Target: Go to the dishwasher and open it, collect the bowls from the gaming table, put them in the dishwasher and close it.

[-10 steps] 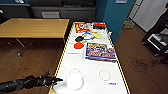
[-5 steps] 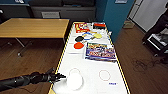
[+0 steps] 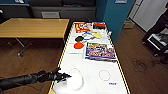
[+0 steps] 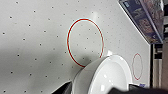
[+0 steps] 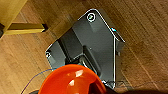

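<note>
head view frames placed the white bowl point(image 3: 74, 81) on the near end of the white game table point(image 3: 95, 72), just beside the table's yellow-edged left side and touching on one of the two red circles point(image 3: 74, 71) printed there. the other red circle point(image 3: 104, 75) lay apart from the bowl, further across the table. beyond the bowl, toward the table's far end, a colourful game box point(image 3: 100, 51) and an orange disc point(image 3: 78, 45) were seen, well apart from it.

the left gripper point(image 3: 62, 76) was reached in from the table's left side and was met with the bowl's rim. in the left wrist view the white bowl point(image 4: 105, 76) was seen tilted, with dark fingertips point(image 4: 65, 88) against its outer wall, so the gripper was judged to be clamped on the rim, though the grip itself was partly hidden.

the bowl was judged rigid, smooth and glossy, likely ceramic or hard plastic: light enough for one arm, but slippery and breakable if dropped. the rim was judged the best hold, one finger inside and one outside.

in the right wrist view an orange bowl point(image 5: 72, 80) was seen close under the camera, above the wooden floor point(image 5: 145, 30); it could not be told whether the right gripper's fingers were apart or together.
</note>
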Controlling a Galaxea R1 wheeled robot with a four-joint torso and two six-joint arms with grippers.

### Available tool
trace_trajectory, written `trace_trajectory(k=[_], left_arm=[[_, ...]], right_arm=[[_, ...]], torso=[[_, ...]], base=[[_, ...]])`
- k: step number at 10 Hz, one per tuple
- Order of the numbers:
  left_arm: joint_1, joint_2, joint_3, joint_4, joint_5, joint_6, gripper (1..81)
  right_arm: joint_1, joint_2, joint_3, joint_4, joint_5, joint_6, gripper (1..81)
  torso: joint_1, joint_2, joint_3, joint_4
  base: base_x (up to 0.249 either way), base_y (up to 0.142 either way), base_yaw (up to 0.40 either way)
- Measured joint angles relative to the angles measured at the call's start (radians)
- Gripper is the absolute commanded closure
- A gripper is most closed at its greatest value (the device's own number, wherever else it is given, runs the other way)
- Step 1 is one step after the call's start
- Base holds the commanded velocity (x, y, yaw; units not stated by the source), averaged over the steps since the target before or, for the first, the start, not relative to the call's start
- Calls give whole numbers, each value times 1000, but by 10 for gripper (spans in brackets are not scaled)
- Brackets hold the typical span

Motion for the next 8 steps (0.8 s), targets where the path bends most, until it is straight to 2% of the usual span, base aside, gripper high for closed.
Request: trace_trajectory(k=[4,8], left_arm=[[0,64,-16,10,29,0,10],[13,167,-111,18,54,0,10]], right_arm=[[0,0,-1,0,0,0,811],[0,-1,-1,0,1,0,811]], torso=[[0,0,0,0],[0,0,0,0]], base=[[0,0,0],[0,0,0]])
